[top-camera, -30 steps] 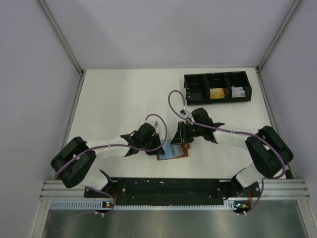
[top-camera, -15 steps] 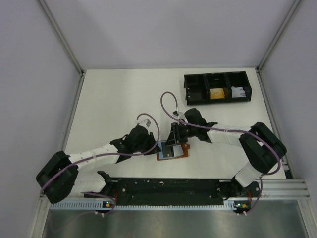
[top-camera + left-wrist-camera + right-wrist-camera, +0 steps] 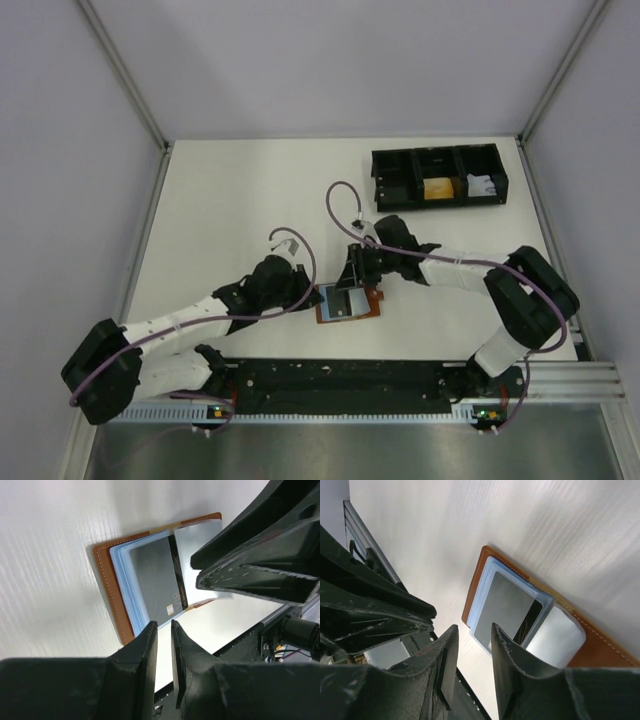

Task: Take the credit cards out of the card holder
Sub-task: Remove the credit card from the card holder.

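Note:
The brown card holder (image 3: 372, 305) lies open on the table near the front edge. Its blue plastic sleeves hold a grey card (image 3: 347, 300) with a black stripe. The holder (image 3: 107, 587) and the card (image 3: 155, 580) show in the left wrist view, and again in the right wrist view as holder (image 3: 600, 645) and card (image 3: 502, 605). My left gripper (image 3: 312, 296) hovers at the holder's left edge, its jaws (image 3: 164, 627) almost together and empty. My right gripper (image 3: 360, 280) hangs over the holder's far edge, slightly open (image 3: 475, 630) and empty.
A black three-compartment tray (image 3: 437, 153) stands at the back right, with a yellow item (image 3: 437, 189) and a white item (image 3: 481, 185) inside. The black front rail (image 3: 340, 375) runs just in front of the holder's near edge. Both grippers crowd the holder.
My left arm has drawn back to the left and higher, its gripper now at the holder's left edge. My right gripper has moved left over the holder. The grey card now shows on top.

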